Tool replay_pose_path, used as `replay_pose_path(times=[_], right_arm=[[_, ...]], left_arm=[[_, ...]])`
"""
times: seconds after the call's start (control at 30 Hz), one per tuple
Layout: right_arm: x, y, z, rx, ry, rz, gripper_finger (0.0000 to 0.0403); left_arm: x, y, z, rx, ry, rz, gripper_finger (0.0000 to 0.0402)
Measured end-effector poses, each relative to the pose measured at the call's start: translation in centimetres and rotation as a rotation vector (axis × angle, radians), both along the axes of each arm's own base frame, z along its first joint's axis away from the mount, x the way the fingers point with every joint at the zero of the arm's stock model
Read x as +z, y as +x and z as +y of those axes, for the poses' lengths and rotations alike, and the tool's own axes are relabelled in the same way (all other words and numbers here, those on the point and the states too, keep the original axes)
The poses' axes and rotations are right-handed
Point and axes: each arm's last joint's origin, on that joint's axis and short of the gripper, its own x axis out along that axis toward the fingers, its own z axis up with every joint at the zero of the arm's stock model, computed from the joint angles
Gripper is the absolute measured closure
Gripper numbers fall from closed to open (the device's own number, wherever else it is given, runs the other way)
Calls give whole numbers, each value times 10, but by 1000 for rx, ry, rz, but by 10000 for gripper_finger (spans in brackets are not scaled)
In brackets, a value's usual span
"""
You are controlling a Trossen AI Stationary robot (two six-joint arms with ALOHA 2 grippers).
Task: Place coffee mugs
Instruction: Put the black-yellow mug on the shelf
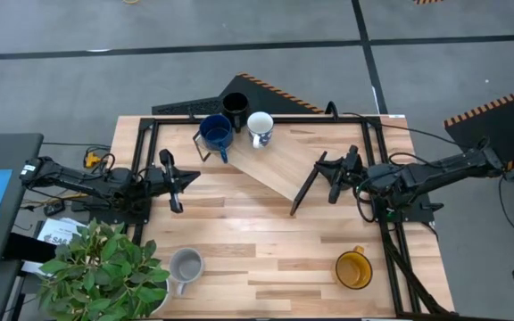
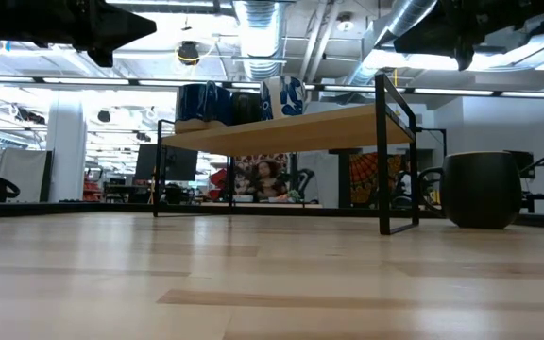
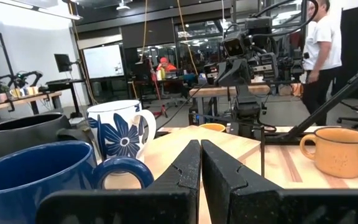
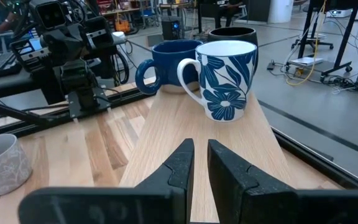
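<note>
Three coffee mugs stand on their bases at the far end of a raised wooden shelf (image 1: 270, 156): a dark blue one (image 1: 217, 132), a black one (image 1: 235, 105) and a white one with blue flowers (image 1: 260, 127). On the table top near the front edge sit a light grey mug (image 1: 186, 266) and a yellow-orange mug (image 1: 353, 269). My left gripper (image 1: 177, 183) hovers shut left of the shelf, level, facing the blue mug (image 3: 36, 174). My right gripper (image 1: 333, 176) hovers right of the shelf, its fingers (image 4: 185, 158) a narrow slit apart and empty, aimed along the plank at the white mug (image 4: 225, 78).
The shelf rests on black metal legs (image 2: 383, 156). A potted plant (image 1: 105, 267) stands at the near left corner, and a black floor mat with orange-striped edging lies behind the far edge. An orange rim (image 3: 213, 127) shows by the right arm's base. A person (image 3: 322, 50) stands beyond the table.
</note>
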Motion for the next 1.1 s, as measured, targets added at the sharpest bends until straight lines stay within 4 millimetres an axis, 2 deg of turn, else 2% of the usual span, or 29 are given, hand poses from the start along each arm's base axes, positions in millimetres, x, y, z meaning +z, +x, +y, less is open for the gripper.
replay_pose_path(times=[0.23,0.43,0.6,0.77,0.87,1.1], right_arm=[[6,1,0,-4,18,-62,331],[43,-2,-2,21,17,-149,331],[69,-13,-5,-14,98,-13,324],[85,-26,-17,-195,163,155,280],[81,-34,-25,-294,216,285,239],[56,-45,-34,-373,480,580,161]], left_arm=[[1,0,0,0,-1,-10,401],[1,0,0,0,-2,-11,401],[1,0,0,0,-1,-11,401],[2,0,0,0,-3,-20,401],[3,-1,0,2,5,-25,401],[3,-1,0,3,9,-23,401]])
